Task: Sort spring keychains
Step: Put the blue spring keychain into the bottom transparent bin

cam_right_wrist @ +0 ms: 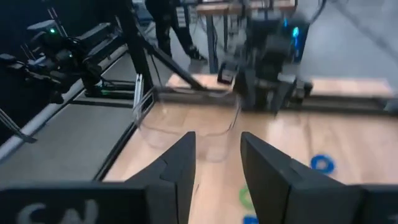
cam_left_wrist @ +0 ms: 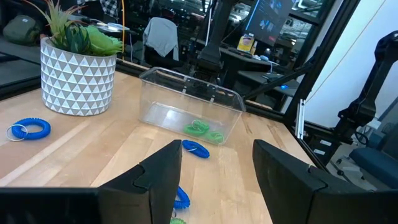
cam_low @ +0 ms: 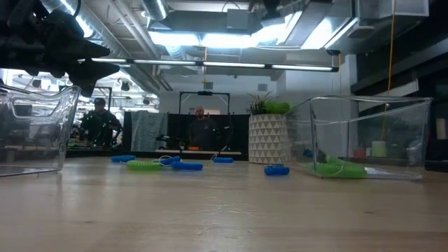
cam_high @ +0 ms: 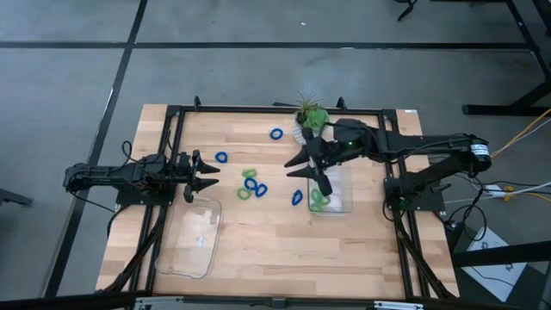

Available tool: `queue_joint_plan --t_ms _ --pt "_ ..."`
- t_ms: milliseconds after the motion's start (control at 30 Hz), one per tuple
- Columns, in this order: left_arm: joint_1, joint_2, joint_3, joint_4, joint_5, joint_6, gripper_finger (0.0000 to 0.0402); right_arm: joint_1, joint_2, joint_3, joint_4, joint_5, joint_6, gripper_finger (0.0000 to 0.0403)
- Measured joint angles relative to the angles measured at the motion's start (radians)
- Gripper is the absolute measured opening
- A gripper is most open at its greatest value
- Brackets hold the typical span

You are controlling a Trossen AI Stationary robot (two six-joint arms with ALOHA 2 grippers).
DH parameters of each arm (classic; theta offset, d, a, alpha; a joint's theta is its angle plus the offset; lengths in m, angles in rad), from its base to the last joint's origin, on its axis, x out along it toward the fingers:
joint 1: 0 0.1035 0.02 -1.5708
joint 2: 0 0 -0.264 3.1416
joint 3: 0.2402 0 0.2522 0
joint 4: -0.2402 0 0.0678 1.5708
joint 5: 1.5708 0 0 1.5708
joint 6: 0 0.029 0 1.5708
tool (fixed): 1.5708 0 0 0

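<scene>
**Both grippers empty above a table of scattered coil keychains**

The right gripper (cam_high: 311, 169) hangs over the far-left corner of the right-hand clear plastic tray (cam_high: 343, 205), its two dark fingers spread apart with nothing between them; the right wrist view shows the same open gap (cam_right_wrist: 217, 168). The left gripper (cam_high: 205, 178) sits at the left side of the wooden table (cam_high: 284, 250), just beyond the far edge of the left-hand clear plastic tray (cam_high: 191, 250), its jaws released and holding nothing, as the left wrist view confirms (cam_left_wrist: 214, 180).

Light green coiled keychains (cam_high: 319, 201) lie inside the right-hand tray, seen also in the low view (cam_low: 343, 169). The rest of the small coiled plastic loops lie loose on the table between the two arms: a blue one (cam_high: 276, 134) at the far side near the green plant in a white patterned pot (cam_high: 308, 119), a blue one (cam_high: 221, 158) just right of the left gripper, a mixed cluster of green and blue loops (cam_high: 251, 185) in the middle, and a blue one (cam_high: 297, 197) just left of the right-hand tray.

In the low view, two people (cam_low: 201, 129) are visible in the room behind the table.
</scene>
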Motion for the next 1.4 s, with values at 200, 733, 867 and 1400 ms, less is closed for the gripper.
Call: queue_joint_plan --t_ms 200,733,867,1400 --pt "0.0 0.0 0.0 0.0 0.0 0.0 0.0194 -0.01 0.02 0.001 0.047 0.102 -0.161 0.0127" --pt "0.0 0.0 0.0 0.0 0.0 0.0 0.0194 -0.16 0.181 0.001 0.123 0.12 -0.112 0.0126" --pt "0.0 0.0 0.0 0.002 -0.014 0.0 0.0194 -0.159 0.192 0.001 0.11 0.178 -0.094 0.0126" --pt "0.0 0.0 -0.001 0.207 -0.094 -0.485 0.0194 -0.139 0.192 0.146 0.017 0.503 0.242 0.0126"
